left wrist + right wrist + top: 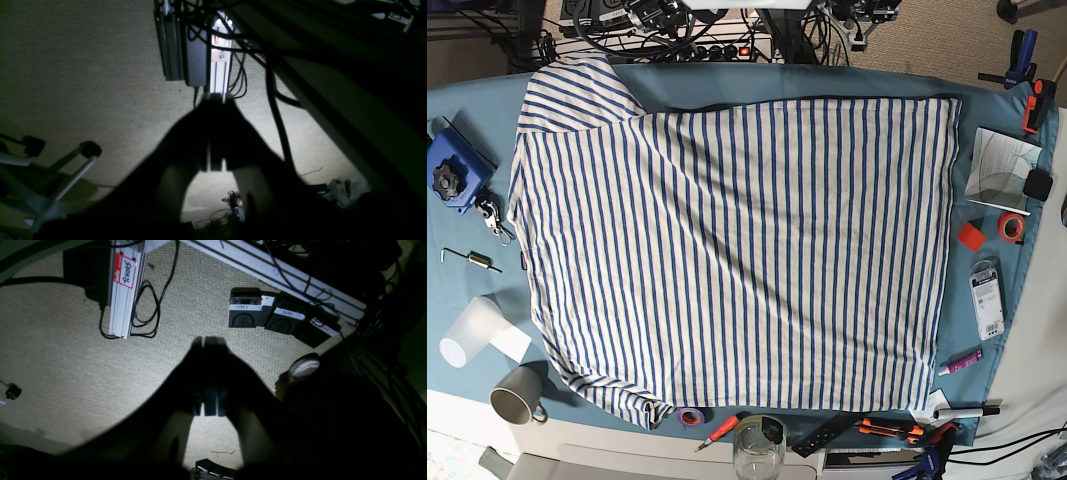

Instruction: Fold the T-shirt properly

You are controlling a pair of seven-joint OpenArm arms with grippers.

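The T-shirt (737, 245), cream with thin blue stripes, lies spread flat across the table in the base view, one short sleeve at the upper left (572, 90) and its bottom left edge a little bunched. Both grippers show at the top edge of the base view. In the left wrist view my left gripper (215, 100) is a dark silhouette with its fingers closed together, empty, hanging over the carpet floor. In the right wrist view my right gripper (208, 340) looks the same: fingers together, empty, over the floor. The shirt is out of both wrist views.
A teal cloth (727, 85) covers the table. Around the shirt lie a blue tool (452, 175), white cup (472, 335), grey mug (515, 405), glass (759, 450), purple tape roll (691, 416), red tape (1010, 226) and paper (1002, 165). Foot pedals (245, 311) sit on the floor.
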